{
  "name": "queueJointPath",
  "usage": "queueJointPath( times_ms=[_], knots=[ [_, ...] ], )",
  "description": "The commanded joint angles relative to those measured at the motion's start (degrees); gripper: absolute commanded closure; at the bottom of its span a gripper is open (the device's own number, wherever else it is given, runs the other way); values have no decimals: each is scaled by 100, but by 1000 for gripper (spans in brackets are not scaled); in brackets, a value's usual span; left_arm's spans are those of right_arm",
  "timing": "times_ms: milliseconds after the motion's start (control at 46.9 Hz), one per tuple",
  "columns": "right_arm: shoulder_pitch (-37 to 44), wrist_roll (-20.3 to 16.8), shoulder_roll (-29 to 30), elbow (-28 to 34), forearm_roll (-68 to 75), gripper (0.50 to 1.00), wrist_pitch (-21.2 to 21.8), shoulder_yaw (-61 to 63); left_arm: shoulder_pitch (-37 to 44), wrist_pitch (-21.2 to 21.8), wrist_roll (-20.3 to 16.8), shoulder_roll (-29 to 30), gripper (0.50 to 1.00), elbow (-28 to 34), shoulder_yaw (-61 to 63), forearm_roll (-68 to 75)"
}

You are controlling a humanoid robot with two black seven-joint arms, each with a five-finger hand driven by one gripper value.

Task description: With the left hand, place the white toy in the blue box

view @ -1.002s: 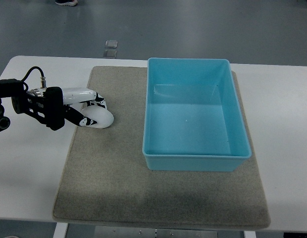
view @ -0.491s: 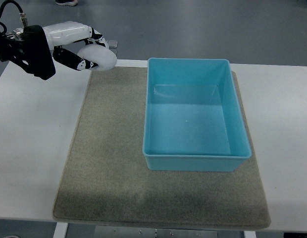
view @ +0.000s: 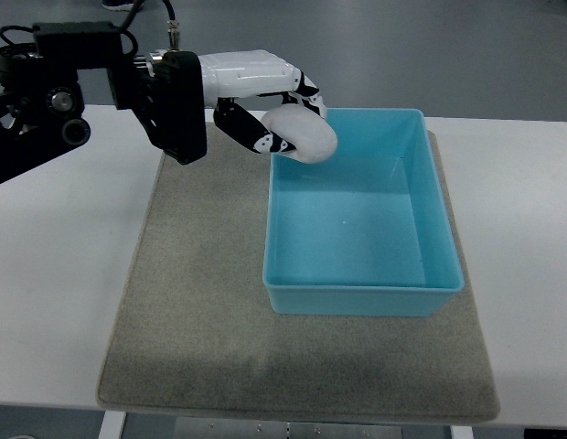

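Blue box: you see a plastic box (view: 357, 293) with nothing in it, resting on the right half of the mat, its long sides running from 12 to 6 o'clock.
Mat: grey felt-like mat (view: 201, 302) lying flat on the table, under the box and extending toward 9 o'clock from it.
Table: white table (view: 55, 302) showing bare on both sides of the mat.
White toy: you find the rounded toy (view: 302, 135) raised off the mat, in line with the box rim at its 10 o'clock corner, partly overlapping the box interior.
Left hand: the left hand (view: 261, 96) reaches in from 9 o'clock, with its black wrist housing above the mat's far edge.
Fingers: the fingers (view: 251, 131) are curled around the toy and hold it from the far side and from the near side.
Floor: grey floor (view: 375, 50) beyond the table at 12 o'clock.
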Motion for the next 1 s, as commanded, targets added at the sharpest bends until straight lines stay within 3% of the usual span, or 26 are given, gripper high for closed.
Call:
queueJointPath(
  times_ms=[0, 448, 469, 512, 576, 640, 746, 981],
  knots=[
    [0, 0, 0, 0, -1, 564, 0, 0, 25, -22, 0, -284, 1000, 33, 182, 9],
    [0, 0, 0, 0, -1, 564, 0, 0, 69, 4, 9, -829, 1000, 375, 727, 141],
    [0, 0, 0, 0, -1, 564, 0, 0, 77, 13, 9, -829, 988, 384, 727, 141],
    [0, 0, 0, 0, -1, 564, 0, 0, 77, 39, 9, -829, 909, 384, 727, 141],
    [0, 0, 0, 0, -1, 564, 0, 0, 112, 92, 9, -829, 695, 384, 719, 106],
    [0, 0, 0, 0, -1, 564, 0, 0, 156, 153, 9, -829, 553, 376, 701, 36],
    [0, 0, 0, 0, -1, 564, 0, 0, 165, 233, 9, -821, 508, 367, 701, 18],
    [0, 0, 0, 0, -1, 564, 0, 0, 165, 233, 18, -812, 506, 332, 701, -87]
  ],
)
